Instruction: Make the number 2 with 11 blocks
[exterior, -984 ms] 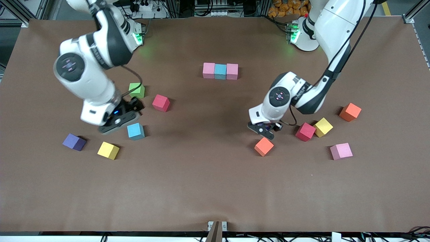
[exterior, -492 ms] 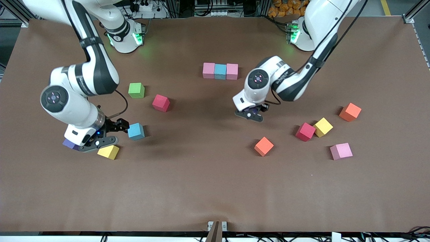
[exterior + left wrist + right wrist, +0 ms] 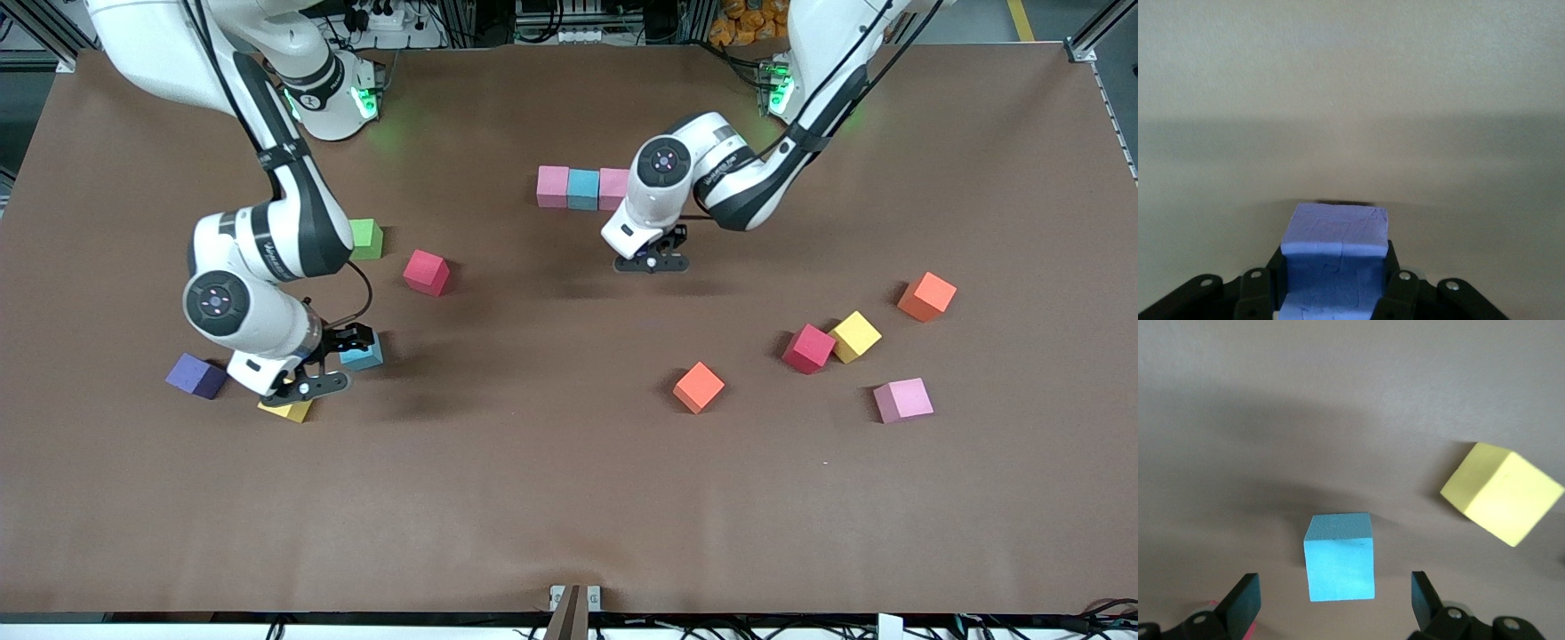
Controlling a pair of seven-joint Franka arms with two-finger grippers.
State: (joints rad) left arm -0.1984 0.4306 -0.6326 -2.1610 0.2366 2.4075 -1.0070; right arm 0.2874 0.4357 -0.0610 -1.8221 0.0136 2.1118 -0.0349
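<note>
A pink (image 3: 552,187), light blue (image 3: 583,188) and pink (image 3: 613,185) row of cubes lies mid-table; the left arm partly covers the last one. My left gripper (image 3: 652,263) hangs over bare table beside that covered pink cube, shut on a purple cube (image 3: 1336,257) that the hand hides in the front view. My right gripper (image 3: 311,384) is open and well above the table between a light blue cube (image 3: 364,354) and a yellow cube (image 3: 286,410). In the right wrist view the blue cube (image 3: 1339,557) lies just ahead of the open fingers (image 3: 1425,597), with the yellow cube (image 3: 1501,492) off to one side.
Loose cubes lie around. Purple (image 3: 196,376), red (image 3: 426,272) and green (image 3: 365,238) are toward the right arm's end. Orange (image 3: 698,387), red (image 3: 808,348), yellow (image 3: 856,336), orange (image 3: 926,296) and pink (image 3: 903,399) are toward the left arm's end.
My left gripper has carried the purple cube from beside the orange cube up toward the row. My right gripper has moved down to the blue and yellow cubes.
</note>
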